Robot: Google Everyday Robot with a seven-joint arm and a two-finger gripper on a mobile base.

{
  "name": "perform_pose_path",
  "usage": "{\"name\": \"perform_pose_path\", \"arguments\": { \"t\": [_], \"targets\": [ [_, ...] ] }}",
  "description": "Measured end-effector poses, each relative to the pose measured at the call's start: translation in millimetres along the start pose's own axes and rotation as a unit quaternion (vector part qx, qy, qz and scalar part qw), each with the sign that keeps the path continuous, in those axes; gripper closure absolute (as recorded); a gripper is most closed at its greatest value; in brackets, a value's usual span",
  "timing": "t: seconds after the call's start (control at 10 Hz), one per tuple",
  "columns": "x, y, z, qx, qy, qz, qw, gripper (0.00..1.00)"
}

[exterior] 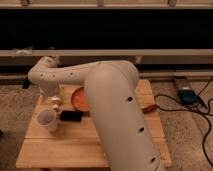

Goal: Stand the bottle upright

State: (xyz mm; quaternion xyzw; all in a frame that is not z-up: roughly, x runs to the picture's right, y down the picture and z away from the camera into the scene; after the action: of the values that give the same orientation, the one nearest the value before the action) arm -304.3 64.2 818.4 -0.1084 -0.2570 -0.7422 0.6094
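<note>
Bottle [56, 103] under gripper [52, 98], left on wooden table [65, 148]; grip unclear; speckled floor [15, 111] around

We find no text, label, brand, number or sign that we can read on anything here: not on the white paper cup [46, 120], the flat black rectangular object [71, 116] beside it, or the round orange bowl [79, 99]. The robot's gripper [54, 101], low over the left end of the light wooden table [60, 150] just behind the cup, shows no legible marking either.

Raised view facing table [65, 146], end effector [54, 102] far left
</note>
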Motion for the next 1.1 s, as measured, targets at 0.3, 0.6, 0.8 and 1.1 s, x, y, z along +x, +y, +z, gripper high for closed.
{"name": "perform_pose_path", "arguments": {
  "t": [0.3,0.6,0.8,1.1],
  "targets": [
    [-3.9,-11.0,5.5,0.003,-0.004,-0.004,1.0000,0.26],
    [-3.8,-16.8,32.9,-0.006,-0.020,-0.010,0.9997,0.26],
    [-2.1,-21.2,52.1,-0.017,-0.028,-0.017,0.9993,0.26],
    [3.3,-17.5,74.3,-0.032,-0.029,-0.021,0.9988,0.26]
  ]
}}
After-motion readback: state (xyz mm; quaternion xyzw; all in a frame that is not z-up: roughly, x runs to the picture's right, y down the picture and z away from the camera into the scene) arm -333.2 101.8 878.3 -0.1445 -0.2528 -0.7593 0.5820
